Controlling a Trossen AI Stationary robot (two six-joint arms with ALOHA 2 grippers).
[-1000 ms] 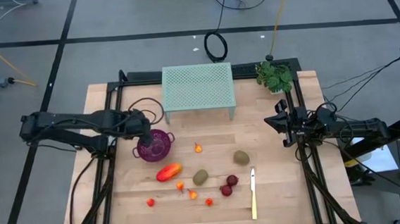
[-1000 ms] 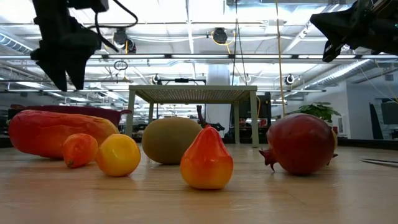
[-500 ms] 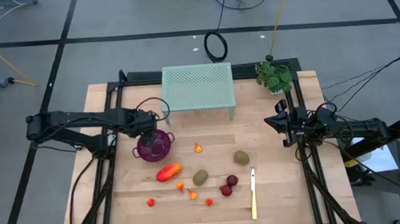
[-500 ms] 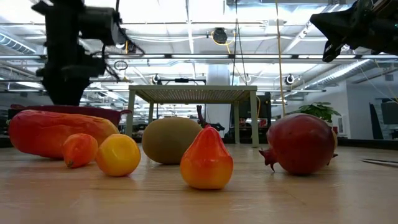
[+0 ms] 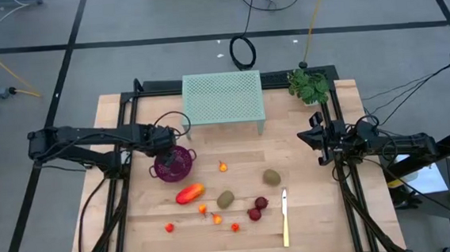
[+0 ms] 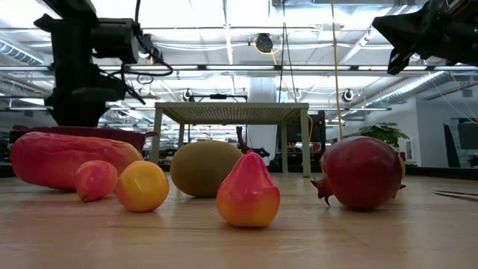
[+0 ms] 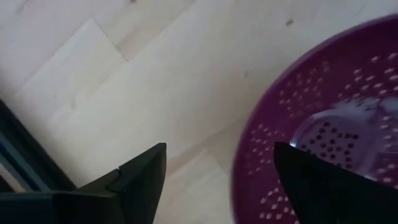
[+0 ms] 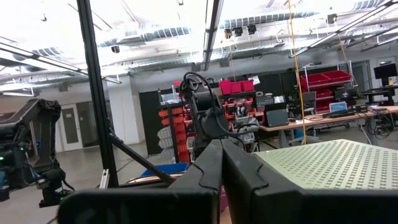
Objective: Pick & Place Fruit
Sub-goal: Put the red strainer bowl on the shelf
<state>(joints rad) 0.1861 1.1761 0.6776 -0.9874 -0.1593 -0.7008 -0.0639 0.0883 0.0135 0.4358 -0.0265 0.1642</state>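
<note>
High view: left hand [image 5: 165, 148] open over purple bowl [image 5: 172, 163] rim left of centre, right hand [image 5: 319, 141] closed at right edge, fruit [image 5: 190, 193] loose on desk [image 5: 311, 215] below centre; advisable to approach one piece vertically, fingers straddling it.

Arms: two, built of dark, near-black jointed segments.
Left gripper [image 5: 165, 146]: black, with two flat, wedge-shaped fingers [image 7: 140, 180].
Right gripper [image 5: 315, 139]: black, blocky, matte fingers.
Cables: thin black loops are carried along both arms, most visibly above the left wrist.
Markings: none can be made out.
</note>
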